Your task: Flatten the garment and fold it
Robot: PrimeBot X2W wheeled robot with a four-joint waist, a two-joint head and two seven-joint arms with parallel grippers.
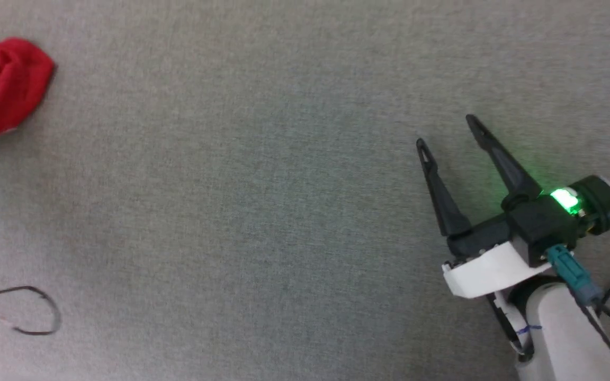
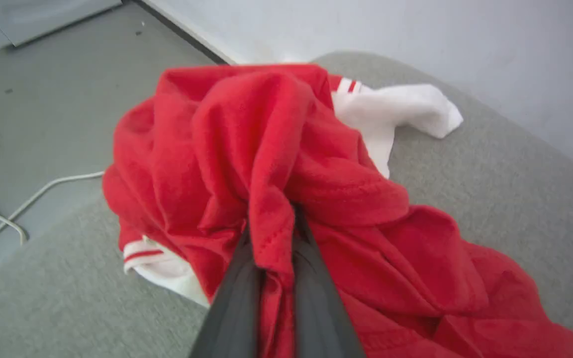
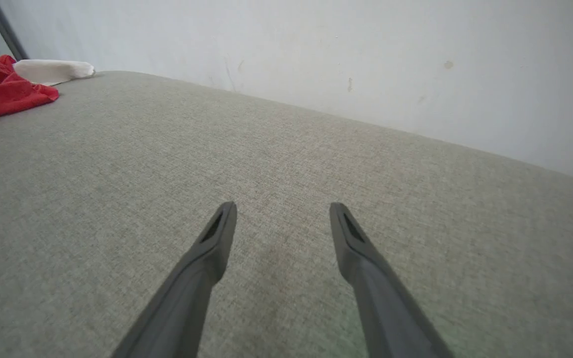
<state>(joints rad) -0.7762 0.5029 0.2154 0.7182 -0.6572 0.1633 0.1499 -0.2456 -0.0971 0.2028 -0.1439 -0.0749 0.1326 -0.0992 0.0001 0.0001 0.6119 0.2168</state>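
Observation:
The garment, red with white sleeves and red-striped trim, lies crumpled on the grey table. In the left wrist view my left gripper is shut on a bunched red fold of it, with cloth pinched between the two dark fingers. A red lump of the garment shows at the head view's far left edge, and its edge with a white sleeve lies at the far left of the right wrist view. My right gripper stands open over bare table at the right, far from the garment, with nothing between its fingers.
The grey fabric table spreads wide between the garment and my right gripper. A thin dark cable loop lies at the lower left. Beyond the table's left edge are floor and a white cable. A pale wall backs the table.

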